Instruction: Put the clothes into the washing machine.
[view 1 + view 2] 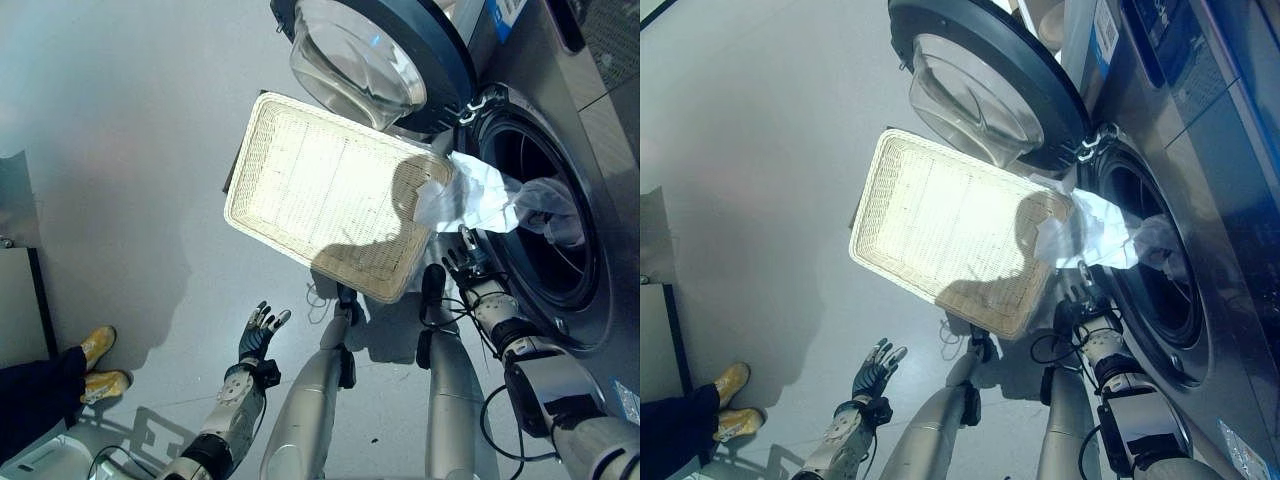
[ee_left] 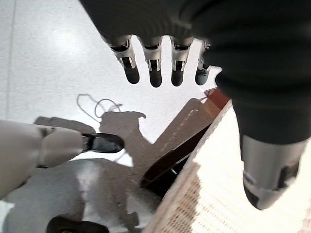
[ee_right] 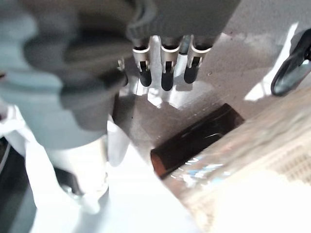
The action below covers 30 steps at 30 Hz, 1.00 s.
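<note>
A white cloth (image 1: 480, 195) hangs half out of the washing machine's round drum opening (image 1: 545, 200), its loose end draped onto the near corner of an otherwise bare white woven basket (image 1: 330, 190). My right hand (image 1: 465, 265) sits just below the cloth, at the lower rim of the opening. Its fingers (image 3: 166, 73) are straight and hold nothing. My left hand (image 1: 258, 335) hovers open over the floor, just below the near side of the basket and close to it, with its fingers (image 2: 154, 73) spread and the basket's edge (image 2: 233, 194) beside its thumb.
The machine's glass door (image 1: 380, 50) stands swung open above the basket's far side. The basket rests on a dark low stand (image 2: 175, 155). At the lower left a person's yellow shoes (image 1: 100, 365) stand on the grey floor.
</note>
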{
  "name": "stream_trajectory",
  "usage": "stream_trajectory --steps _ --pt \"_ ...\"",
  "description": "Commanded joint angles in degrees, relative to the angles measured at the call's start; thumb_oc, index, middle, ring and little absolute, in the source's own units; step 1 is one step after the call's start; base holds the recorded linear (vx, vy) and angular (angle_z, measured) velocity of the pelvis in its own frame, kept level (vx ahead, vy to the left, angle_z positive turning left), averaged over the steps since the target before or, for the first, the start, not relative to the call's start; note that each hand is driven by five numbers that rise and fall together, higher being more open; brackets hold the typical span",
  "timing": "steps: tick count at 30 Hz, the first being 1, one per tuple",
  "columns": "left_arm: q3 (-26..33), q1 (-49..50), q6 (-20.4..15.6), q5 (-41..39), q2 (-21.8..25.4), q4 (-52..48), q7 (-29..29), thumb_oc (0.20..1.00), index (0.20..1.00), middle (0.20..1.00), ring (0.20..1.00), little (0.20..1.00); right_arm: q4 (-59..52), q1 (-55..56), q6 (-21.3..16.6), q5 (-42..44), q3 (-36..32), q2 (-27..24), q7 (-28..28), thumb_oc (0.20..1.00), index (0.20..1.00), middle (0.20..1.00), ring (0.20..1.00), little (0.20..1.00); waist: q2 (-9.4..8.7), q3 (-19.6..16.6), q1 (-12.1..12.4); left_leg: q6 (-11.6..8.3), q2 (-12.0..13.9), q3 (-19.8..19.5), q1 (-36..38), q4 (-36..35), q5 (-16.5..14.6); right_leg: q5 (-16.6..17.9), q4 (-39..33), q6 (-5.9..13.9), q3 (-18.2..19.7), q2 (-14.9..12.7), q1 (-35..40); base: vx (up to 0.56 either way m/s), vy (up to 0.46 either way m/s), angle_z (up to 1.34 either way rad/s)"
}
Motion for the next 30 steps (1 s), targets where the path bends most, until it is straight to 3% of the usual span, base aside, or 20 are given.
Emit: stream_trajectory --steps 1,8,13,17,25,26,27,30 --pt "-1.3 -1.8 -0.4 1.6 -1.6 -1.2 0.6 1.0 1.0 1.0 1.0 1.0 0.8 -0.4 -1.8 5.8 -0.7 -3.8 3.2 1.0 1.0 1.0 1.0 1.0 8.3 1.2 -0.1 -1.33 -2.7 1.6 -3.4 4.4 -2.2 -7.1 4.8 0.21 -3.4 3.8 0.9 0.01 -0.056 0.07" --pt "-2.3 -1.0 -0.9 1.0 -1.6 -3.1 1.6 1.0 1.0 1.0 1.0 1.0 -3.8 -0.6 -9.8 12.5 -2.6 -3.4 10.9 1.0 1.0 1.0 1.0 1.0 9.08 1.2 -0.4 -1.84 -2.6 1.7 -4.0 4.2 -2.0 -7.6 5.7 0.17 -2.7 4.1 -0.5 0.0 -0.009 0.05" --pt "-2.5 -0.6 -1.6 0.3 -1.5 -3.9 1.8 1.0 1.0 1.0 1.0 1.0 -5.3 -2.6 -14.2 11.6 -3.5 -4.8 12.5 1.0 1.0 1.0 1.0 1.0 9.79 1.2 -0.5 -2.0 -2.4 2.0 -4.4 3.8 -1.7 -7.5 5.3 0.16 -2.1 4.3 -1.2 0.0 0.0 0.0" --pt "-2.8 -0.3 -1.6 -0.2 -0.8 -4.6 1.7 1.0 1.0 1.0 1.0 1.0 -5.7 -4.8 -15.7 11.4 -4.0 -6.5 13.6 1.0 1.0 1.0 1.0 1.0 10.08 1.2 -0.2 -2.08 -2.3 1.9 -4.7 3.7 -1.7 -7.6 5.3 0.17 -2.0 4.3 -1.6 0.0 0.0 0.0" --pt "-2.1 0.7 -0.7 0.4 1.6 -6.0 1.4 1.0 1.0 1.0 1.0 1.0 -7.9 -8.4 -14.1 6.9 -2.9 -11.6 14.5 1.0 1.0 1.0 1.0 1.0 8.89 1.2 0.2 -2.07 -2.0 1.8 -5.6 3.8 -1.7 -6.7 4.6 0.32 -2.3 4.8 -2.2 -0.01 -0.051 0.01" --pt "-1.8 0.8 -0.5 0.4 2.1 -6.2 1.2 1.0 1.0 1.0 1.0 1.0 -8.4 -8.6 -13.9 6.5 -2.7 -12.1 14.5 0.702 0.702 0.702 0.702 0.702 8.55 1.2 0.2 -2.07 -1.9 1.7 -5.8 3.8 -1.7 -6.5 4.4 0.43 -2.3 4.9 -2.4 -0.01 -0.073 0.0" --pt "-1.5 0.9 -0.1 0.5 3.0 -6.8 1.1 1.0 1.0 1.0 1.0 1.0 -9.3 -9.0 -13.1 5.5 -2.2 -13.1 14.5 0.2 0.2 0.2 0.2 0.2 7.95 1.2 0.2 -2.03 -1.8 1.7 -6.3 4.0 -1.7 -6.0 4.0 0.52 -2.3 5.1 -2.6 -0.01 -0.07 0.0" --pt "-1.1 1.1 -0.1 0.8 3.7 -7.1 0.9 1.0 1.0 1.0 1.0 1.0 -10.5 -9.5 -12.6 5.7 -1.3 -14.3 15.2 0.2 0.2 0.2 0.2 0.2 7.05 1.2 0.0 -1.93 -1.6 1.6 -6.5 3.9 -1.7 -5.4 3.3 0.61 -2.1 5.6 -2.7 -0.01 -0.05 -0.01"
